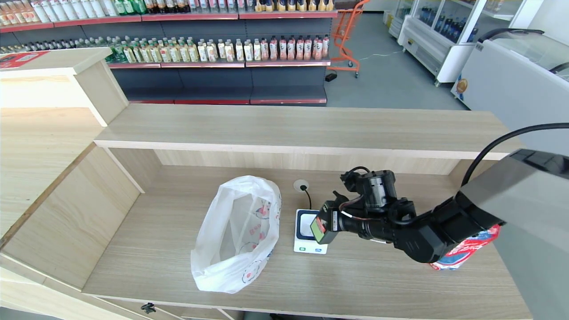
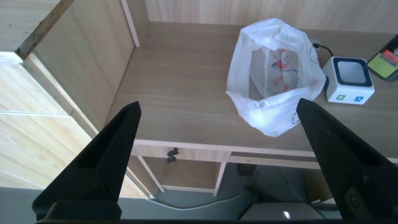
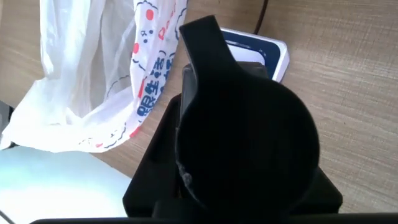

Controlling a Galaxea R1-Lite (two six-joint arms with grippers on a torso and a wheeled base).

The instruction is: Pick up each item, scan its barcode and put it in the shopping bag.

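Checkout stn, items lgst to smallest. 1) Wood counter point(image 1: 355, 275), recessed worktop w/ raised ledge at the back; it lies under the R jaws, and its front edge lies below and ahead of the L jaws. 2) Shelves point(image 1: 222, 53) of bottles, far behind the counter, well apart from both jaws. 3) Shopping bag point(image 1: 238, 233), white plastic w/ red print, mouth open and facing up, slumped on the worktop. It sits near the R jaws, on the far side of the scanner from them, and out ahead of the L jaws, well apart. 4) Snack packet point(image 1: 462, 251), red/blue, on the worktop well back from the R jaws, partly hidden by the R arm. 5) Scanner point(image 1: 306, 242), white box w/ dark window, cable at the rear, directly below the R jaws and just beside the bag. 6) R gripper point(image 1: 323, 227): jaws closed on a pack point(image 1: 316, 229), small, green face w/ red edge. Pack is held just above the scanner window; contact w/ scanner can't be told. 7) L gripper point(image 2: 217, 102): jaws spread wide, holding nothing, hovering off the counter's front edge. 8) Cable port point(image 1: 301, 184), round, white, in the worktop beyond the scanner, near the R jaws.
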